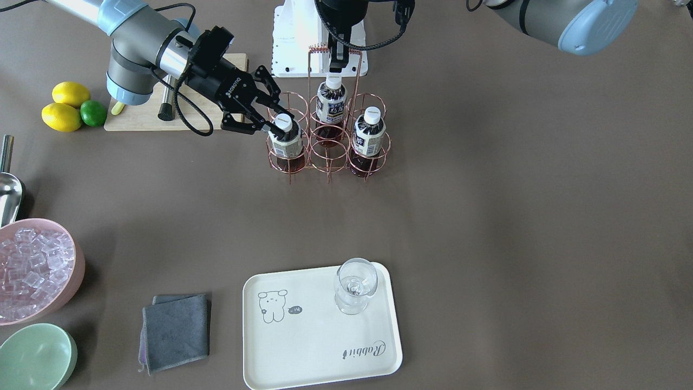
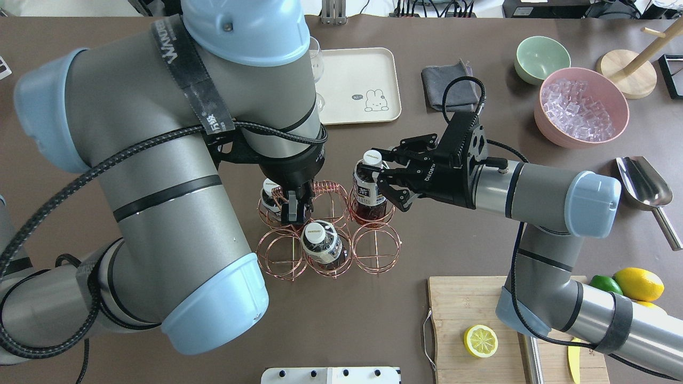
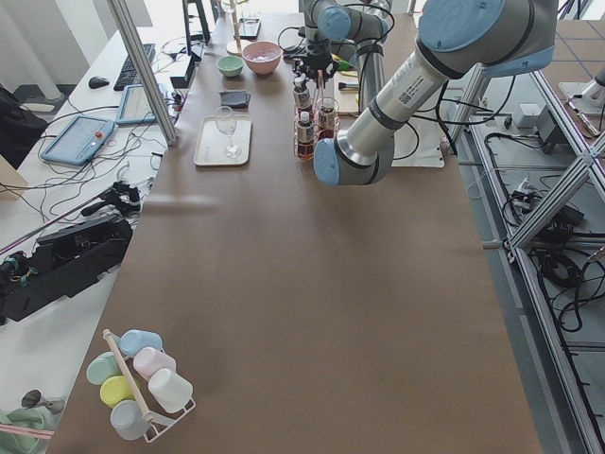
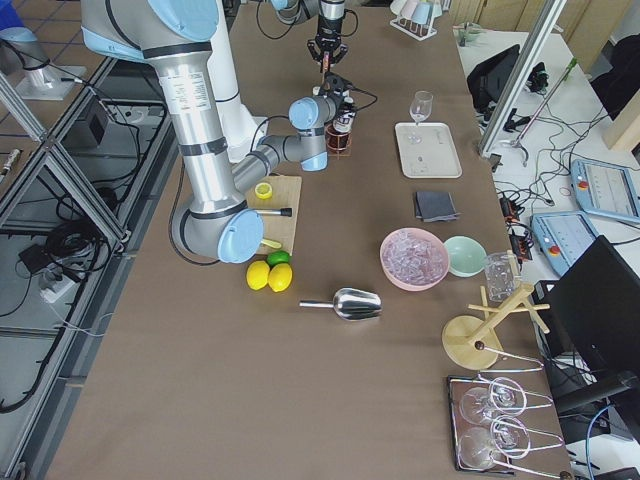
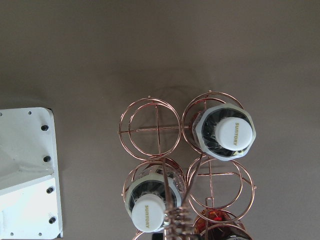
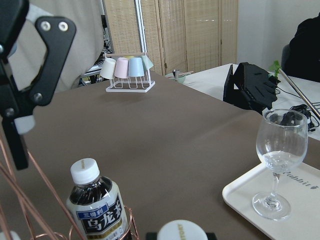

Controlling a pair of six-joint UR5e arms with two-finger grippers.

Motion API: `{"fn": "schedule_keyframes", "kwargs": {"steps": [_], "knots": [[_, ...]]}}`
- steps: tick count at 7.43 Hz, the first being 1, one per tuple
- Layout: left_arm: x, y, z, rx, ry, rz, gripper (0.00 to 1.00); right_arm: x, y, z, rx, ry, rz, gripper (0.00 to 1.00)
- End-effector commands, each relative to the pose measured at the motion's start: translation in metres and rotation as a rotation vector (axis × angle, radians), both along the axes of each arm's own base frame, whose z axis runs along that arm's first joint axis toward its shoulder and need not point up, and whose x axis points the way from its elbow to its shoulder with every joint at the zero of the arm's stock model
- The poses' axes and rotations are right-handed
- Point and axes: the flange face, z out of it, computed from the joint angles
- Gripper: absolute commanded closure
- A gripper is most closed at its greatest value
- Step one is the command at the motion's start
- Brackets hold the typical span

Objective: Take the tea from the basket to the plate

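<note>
The right gripper has both fingers pressed against the white cap of the tea. Seen from across the table, the bottle stands upright in the left-hand ring of the basket. It is full, so probably moderately heavy, rigid and smooth. Grip at the cap or the neck beneath it and lift straight up. The left gripper pinches the basket handle. The plate, well apart, carries a glass.
</note>
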Motion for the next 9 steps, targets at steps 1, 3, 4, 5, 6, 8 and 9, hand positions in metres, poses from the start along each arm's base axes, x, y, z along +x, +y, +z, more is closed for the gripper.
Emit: {"fn": "schedule_keyframes", "kwargs": {"steps": [1, 3, 4, 5, 6, 8, 9], "knots": [[0.000, 0.000, 0.000, 0.000, 0.000, 0.000, 1.00, 0.029, -0.010, -0.017, 0.005, 0.020, -0.009, 1.00], [0.000, 0.000, 0.002, -0.001, -0.002, 0.000, 1.00, 0.063, -0.025, -0.037, -0.001, 0.050, -0.013, 1.00], [-0.001, 0.001, 0.003, -0.001, -0.001, 0.000, 1.00, 0.083, -0.033, -0.049, -0.010, 0.059, -0.001, 1.00], [-0.002, 0.000, 0.003, -0.001, -0.001, -0.002, 1.00, 0.103, -0.037, -0.060, -0.016, 0.074, 0.008, 1.00], [-0.002, 0.000, 0.003, -0.001, -0.002, -0.002, 1.00, 0.124, -0.045, -0.072, -0.017, 0.083, 0.009, 1.00], [-0.004, 0.001, 0.003, 0.001, 0.002, -0.002, 1.00, 0.159, -0.060, -0.078, -0.029, 0.084, 0.015, 1.00], [-0.006, 0.000, 0.003, 0.002, 0.003, -0.006, 1.00, 0.172, -0.065, -0.078, -0.031, 0.091, 0.019, 1.00]]}}
